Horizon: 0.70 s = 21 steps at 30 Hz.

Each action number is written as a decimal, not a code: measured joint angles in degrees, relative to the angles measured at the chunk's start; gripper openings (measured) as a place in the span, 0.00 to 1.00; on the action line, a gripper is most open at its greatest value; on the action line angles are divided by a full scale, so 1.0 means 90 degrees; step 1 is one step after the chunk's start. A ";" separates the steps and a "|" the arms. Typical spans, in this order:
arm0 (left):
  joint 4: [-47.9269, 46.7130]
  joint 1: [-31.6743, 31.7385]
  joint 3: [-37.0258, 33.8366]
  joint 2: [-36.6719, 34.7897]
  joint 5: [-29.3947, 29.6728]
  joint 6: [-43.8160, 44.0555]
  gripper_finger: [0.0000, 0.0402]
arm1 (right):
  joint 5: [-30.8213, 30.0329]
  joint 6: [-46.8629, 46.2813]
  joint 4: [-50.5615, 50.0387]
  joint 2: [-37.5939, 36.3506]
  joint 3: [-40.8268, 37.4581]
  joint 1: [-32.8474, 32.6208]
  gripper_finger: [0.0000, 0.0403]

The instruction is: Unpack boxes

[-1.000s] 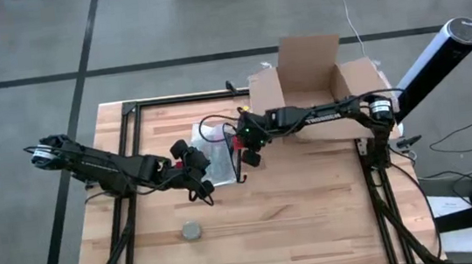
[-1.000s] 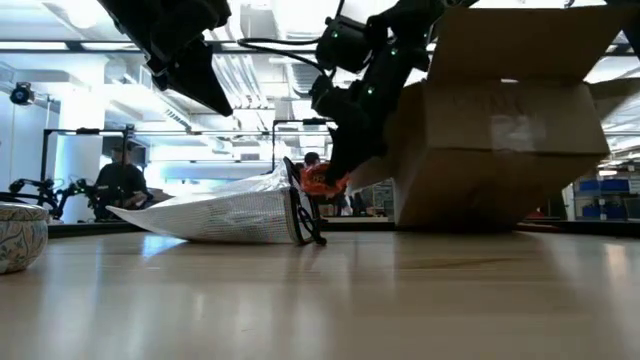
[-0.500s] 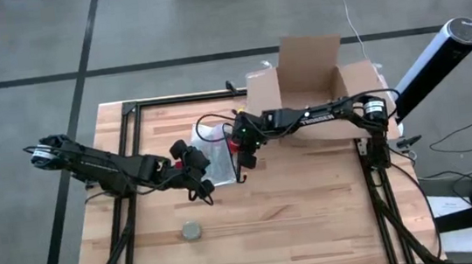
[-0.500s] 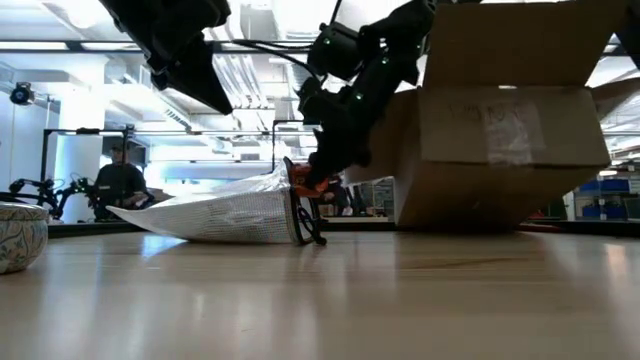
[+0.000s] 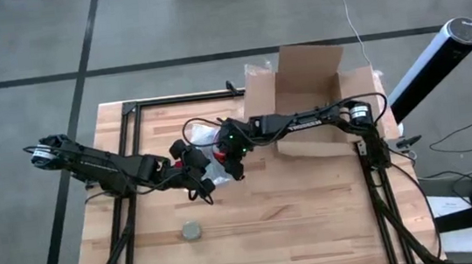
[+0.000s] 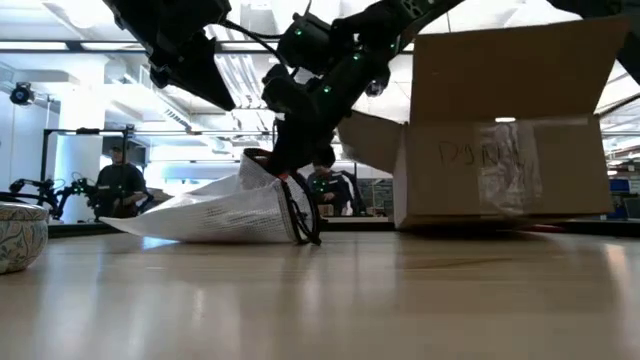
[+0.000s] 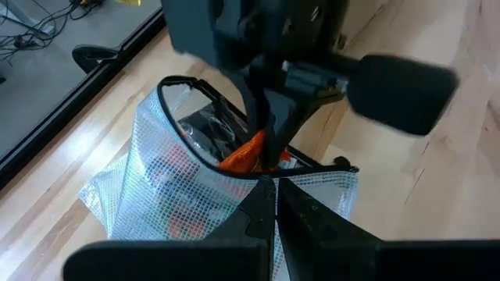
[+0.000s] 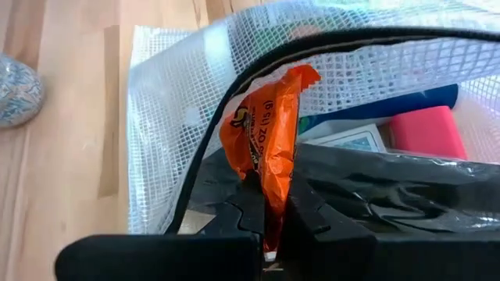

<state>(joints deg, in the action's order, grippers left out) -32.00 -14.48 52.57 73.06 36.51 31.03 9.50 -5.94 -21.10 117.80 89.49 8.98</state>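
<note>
Since a second ago the right tool (image 8: 266,215) has travelled from beside the cardboard box (image 5: 315,88) to the mouth of the mesh pouch (image 5: 208,157), carrying the orange packet (image 8: 266,148) along. Its fingers are pinched tight on that crinkled foil packet, whose print reads "OZ (15 g)". Just beside it, the left tool (image 7: 273,207) is fully closed, its tips in the air above the pouch, not gripping it. Translucent white grid-weave plastic forms the pouch, rimmed by a black zip, with a pink block (image 8: 426,129) and a blue item (image 8: 391,109) showing inside. Near the pouch, a small round patterned dish (image 5: 192,231) sits on the pale wood-plank tabletop (image 5: 316,220). Beyond the pouch, at the tabletop's far right, the brown corrugated box stands flaps open, with glossy clear tape and faint handwriting that cannot be read.
</note>
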 joint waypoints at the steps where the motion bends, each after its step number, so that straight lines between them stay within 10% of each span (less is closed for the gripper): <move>1: 0.0020 0.0000 0.0000 0.0000 0.0001 0.0002 0.00 | -0.0003 0.0001 -0.0024 0.0004 0.0000 0.0002 0.01; 21: 0.0038 0.0002 0.0000 0.0000 0.0054 0.0003 0.00 | -0.0556 0.0238 -0.0286 -0.0052 0.0000 0.0116 0.57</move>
<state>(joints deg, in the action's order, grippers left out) -31.66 -14.46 52.58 73.06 36.99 31.06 4.49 -3.79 -23.68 117.34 89.49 10.02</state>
